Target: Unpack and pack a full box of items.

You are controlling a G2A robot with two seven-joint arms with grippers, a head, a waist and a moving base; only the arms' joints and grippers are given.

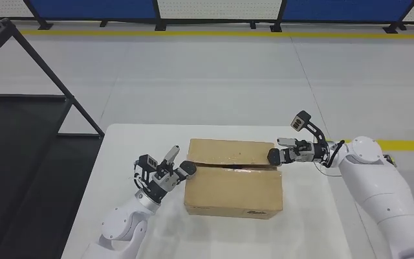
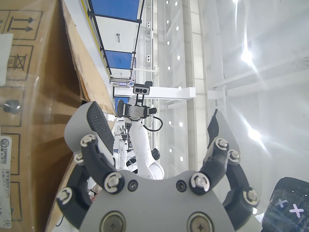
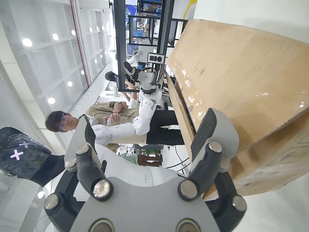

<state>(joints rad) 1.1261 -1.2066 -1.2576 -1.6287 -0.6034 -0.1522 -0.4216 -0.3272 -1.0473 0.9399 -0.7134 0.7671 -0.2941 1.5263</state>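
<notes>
A not fully closed brown cardboard box (image 1: 233, 173) sits in the middle of the white table (image 1: 129, 149), its two top flaps slightly raised with a dark gap between them. My left gripper (image 1: 181, 163) is at the box's left end, open, one finger pad (image 2: 100, 124) against the flap edge of the box (image 2: 36, 85). My right gripper (image 1: 275, 155) is at the box's right end by the gap, open, with one finger (image 3: 212, 131) against the box (image 3: 241, 73) corner. Nothing is held between either pair of fingers.
A black metal frame (image 1: 39, 97) stands off the table's left side. The floor behind has a yellow line and blue panels (image 1: 90, 8) at the far wall. Bare table surface lies in front of and beside the box.
</notes>
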